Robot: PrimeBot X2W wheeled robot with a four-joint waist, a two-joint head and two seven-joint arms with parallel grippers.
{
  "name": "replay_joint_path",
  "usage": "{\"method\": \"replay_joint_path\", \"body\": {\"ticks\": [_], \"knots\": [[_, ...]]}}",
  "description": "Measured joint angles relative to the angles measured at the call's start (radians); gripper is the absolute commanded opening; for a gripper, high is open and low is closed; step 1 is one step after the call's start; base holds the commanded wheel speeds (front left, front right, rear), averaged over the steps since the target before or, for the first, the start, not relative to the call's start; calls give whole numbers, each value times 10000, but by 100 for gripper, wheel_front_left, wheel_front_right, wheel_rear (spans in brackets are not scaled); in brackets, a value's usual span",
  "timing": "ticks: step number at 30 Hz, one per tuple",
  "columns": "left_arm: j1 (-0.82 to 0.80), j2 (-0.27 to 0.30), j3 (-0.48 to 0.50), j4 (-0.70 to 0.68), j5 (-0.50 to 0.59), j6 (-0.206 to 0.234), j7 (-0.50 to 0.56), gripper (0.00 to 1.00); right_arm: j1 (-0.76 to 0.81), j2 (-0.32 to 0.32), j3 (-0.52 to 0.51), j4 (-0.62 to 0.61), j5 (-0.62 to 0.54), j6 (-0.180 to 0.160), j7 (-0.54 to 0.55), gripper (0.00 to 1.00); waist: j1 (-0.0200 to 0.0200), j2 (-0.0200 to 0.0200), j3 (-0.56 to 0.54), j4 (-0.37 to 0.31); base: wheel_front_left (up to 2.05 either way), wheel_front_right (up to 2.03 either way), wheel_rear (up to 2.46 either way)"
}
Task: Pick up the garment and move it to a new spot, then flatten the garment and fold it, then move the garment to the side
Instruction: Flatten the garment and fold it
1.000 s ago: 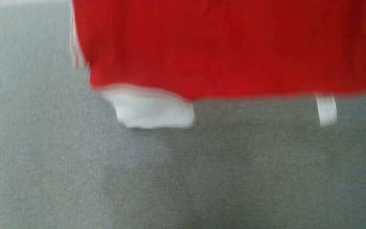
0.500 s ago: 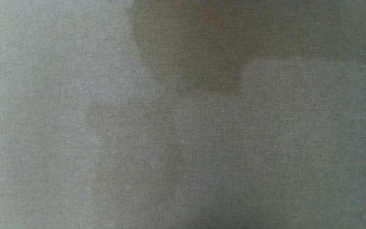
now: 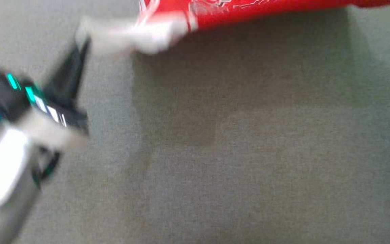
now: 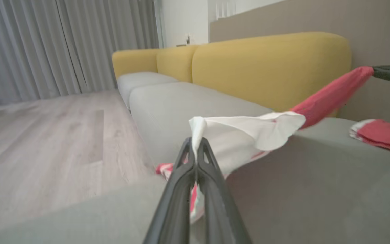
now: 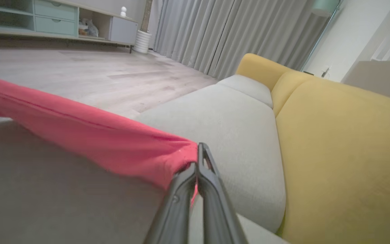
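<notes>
At the bottom middle of the left wrist view, my left gripper (image 4: 196, 144) has its two dark fingers pinched together on the white trim of the garment (image 4: 249, 130), with only a small fold of cloth between the tips. At the bottom middle of the right wrist view, the right gripper (image 5: 199, 154) is clamped the same way on a red corner. The cloth hangs stretched between the two claws above the grey cushion (image 3: 249, 152). In the head view it runs along the top edge of the frame.

Both holds look to me like thin bites at the very edge. The head view is smeared with motion, and I judge that a quick swing or too much pull between the arms could drag the white trim out of the left tips. The garment would then drop in a heap.

Just below the left fingers a red and white part dangles near the cushion's edge, above the wood floor (image 4: 46, 135). If I lower here, that part may trail off the side.

Farther off, at the right of the left wrist view, a second red cloth (image 4: 384, 135) lies on the cushion. Setting down too far that way would overlap the two.

Beyond that, the yellow backrest (image 4: 269, 67) could bunch the cloth if I overreach.
</notes>
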Motion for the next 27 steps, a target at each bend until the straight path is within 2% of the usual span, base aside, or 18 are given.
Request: {"method": "replay_joint_path", "body": {"ticks": [4,7,12,15,18,21,27], "knots": [[2786,138,2,-999,102,228,8,0,2131,-288,-660,-658,58,0,0,0,-1,0,-543,-84,0,0,0],[4552,307,-6,-1687,102,662,12,0,3639,-324,-1198,-1248,128,0,0,0,-1,0,-869,-171,0,0,0],[6408,640,-121,-2980,104,1333,13,0,5935,-320,-2174,-2385,44,0,0,0,-1,0,-1037,-322,0,0,0],[6985,886,-155,-3666,81,1576,144,0,7100,-311,-2589,-2911,-77,0,2,0,-1,0,-951,-325,0,0,0],[7044,978,-27,-4025,88,1779,182,0,7763,-299,-3007,-3241,-242,0,2,0,0,0,-763,-305,0,0,0],[6505,959,48,-4004,224,1756,178,0,7588,-228,-3329,-3421,-426,0,35,0,0,0,-515,-322,0,0,0],[3705,449,368,-2903,966,1463,140,0,6239,-21,-3164,-3156,-717,0,360,0,3,0,60,-307,0,0,0]]}}
